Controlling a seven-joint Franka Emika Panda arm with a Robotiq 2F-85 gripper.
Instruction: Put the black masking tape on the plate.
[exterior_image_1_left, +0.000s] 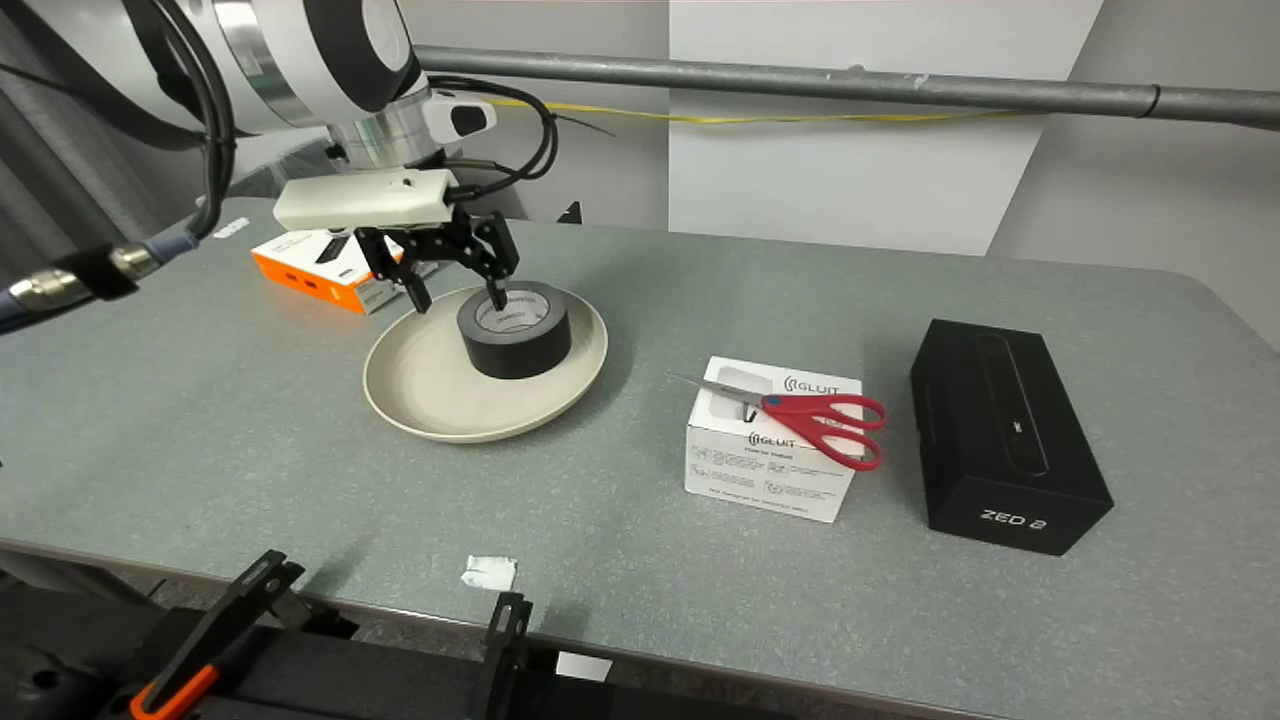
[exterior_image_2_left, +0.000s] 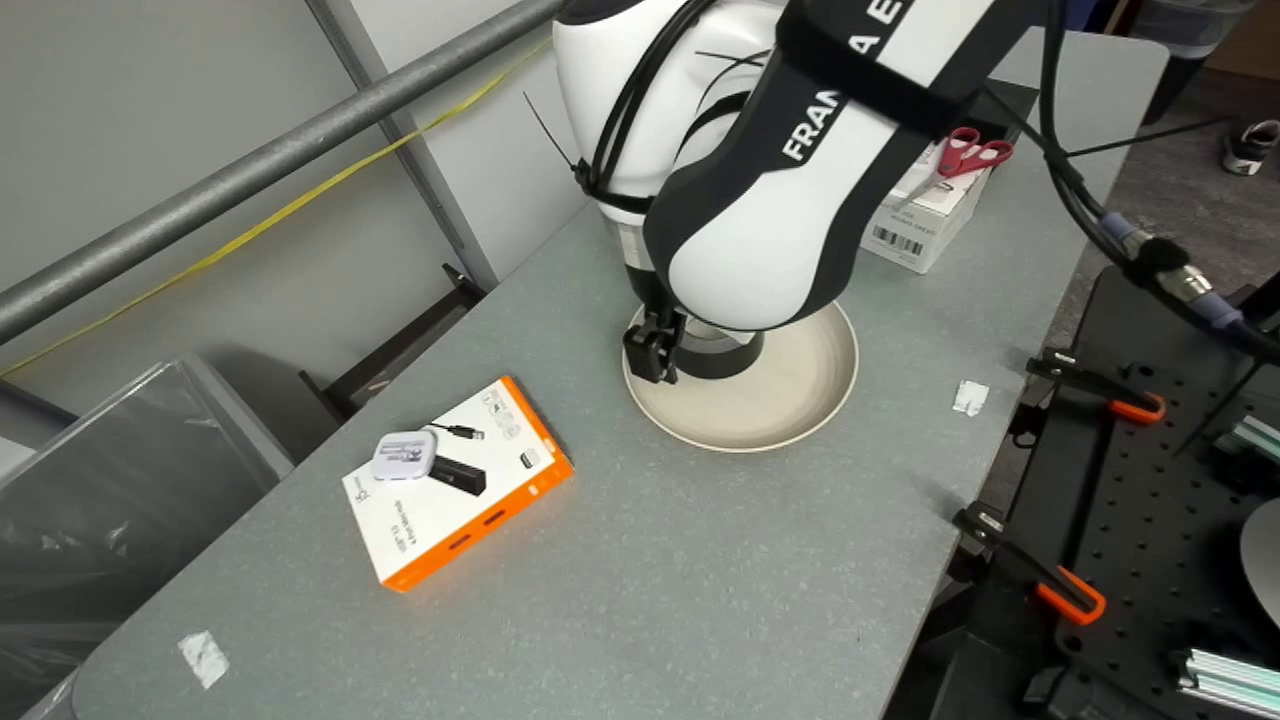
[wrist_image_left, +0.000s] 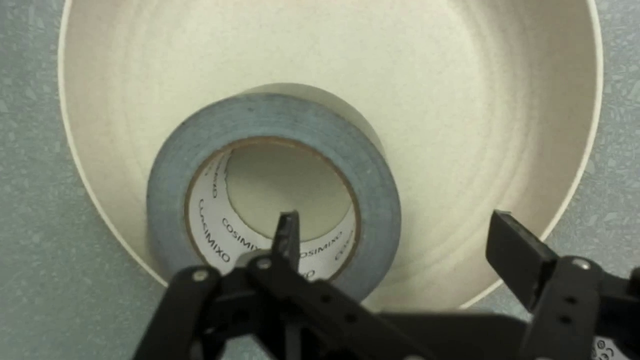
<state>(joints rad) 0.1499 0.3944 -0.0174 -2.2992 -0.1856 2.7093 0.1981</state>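
The black masking tape (exterior_image_1_left: 520, 355) lies flat on the round cream plate (exterior_image_1_left: 415, 390), off its middle. Both also show in the other exterior picture, the tape (exterior_image_2_left: 718, 362) partly behind the arm and the plate (exterior_image_2_left: 805, 390) below it. In the wrist view the tape (wrist_image_left: 377, 200) shows its pale printed core, and the plate (wrist_image_left: 440, 100) fills most of the picture. My gripper (exterior_image_1_left: 460, 303) is open with nothing between its fingers. In the wrist view (wrist_image_left: 394, 215), one finger overlaps the ring's hole and the other is outside the ring, over the plate's side. I cannot tell whether the finger dips into the hole.
A white and orange box (exterior_image_1_left: 310, 285) stands beside the plate, with a small white case (exterior_image_2_left: 403, 455) on it. Red scissors (exterior_image_1_left: 825, 420) lie on a white box (exterior_image_1_left: 770, 480). A long black box (exterior_image_1_left: 1010, 440) stands farther along. Clamps (exterior_image_1_left: 510, 625) sit at the table edge.
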